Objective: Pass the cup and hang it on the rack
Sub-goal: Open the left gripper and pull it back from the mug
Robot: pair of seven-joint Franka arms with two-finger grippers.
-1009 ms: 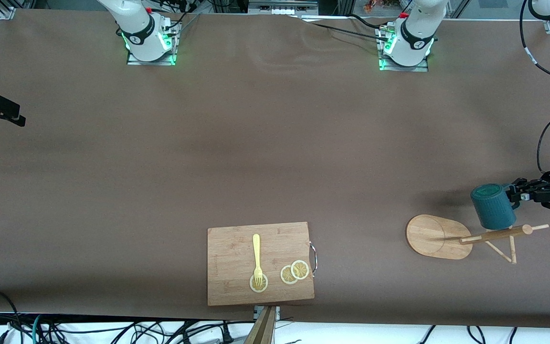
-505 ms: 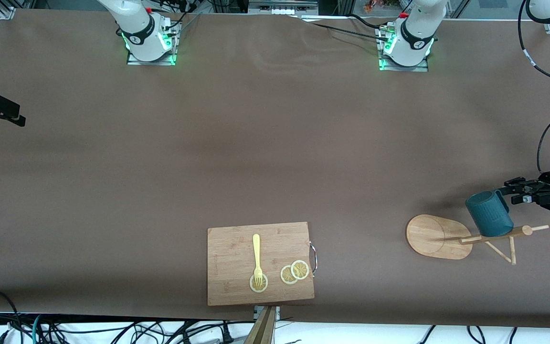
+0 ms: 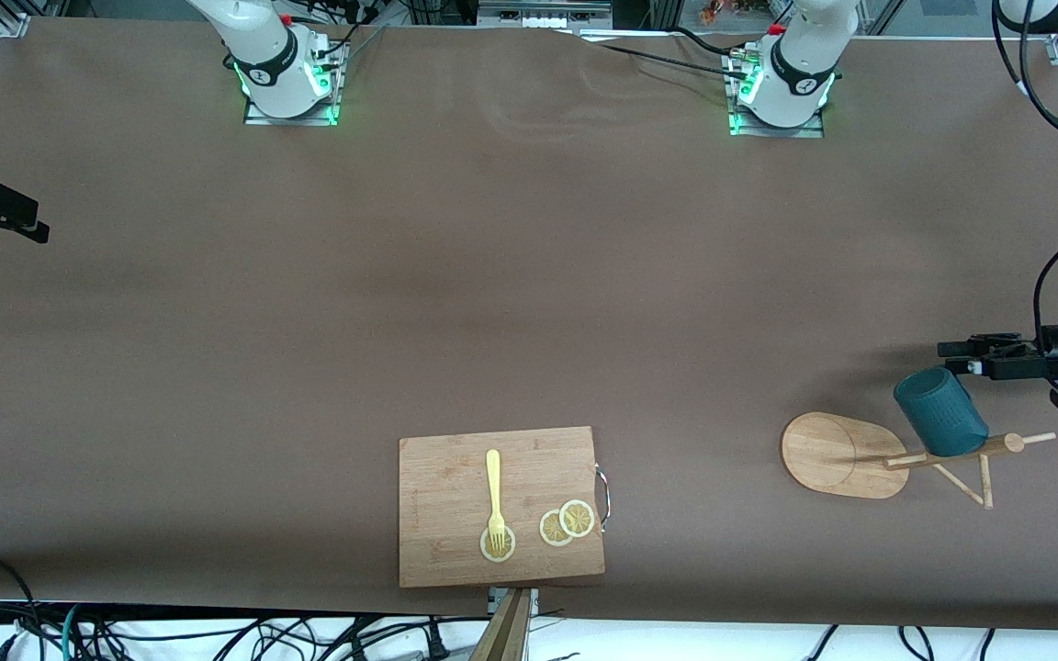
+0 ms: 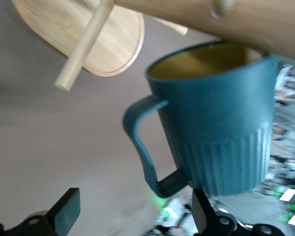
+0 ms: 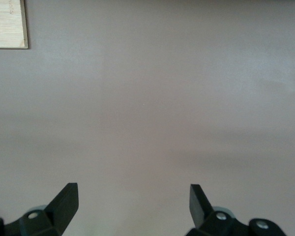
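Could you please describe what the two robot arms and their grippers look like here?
Both arms are glossy white with black joint rings, on metal bases lit green. The left gripper is black with a blue light and trailing black cables. The right gripper shows two dark, wedge-shaped fingers with silver screws.

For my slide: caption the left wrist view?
Cup hanging on the rack, left gripper open and clear of it.

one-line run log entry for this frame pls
phase: release | cup: hung on rack | left gripper: open, clear of cup, beside rack | right gripper: open, waiting over bare table
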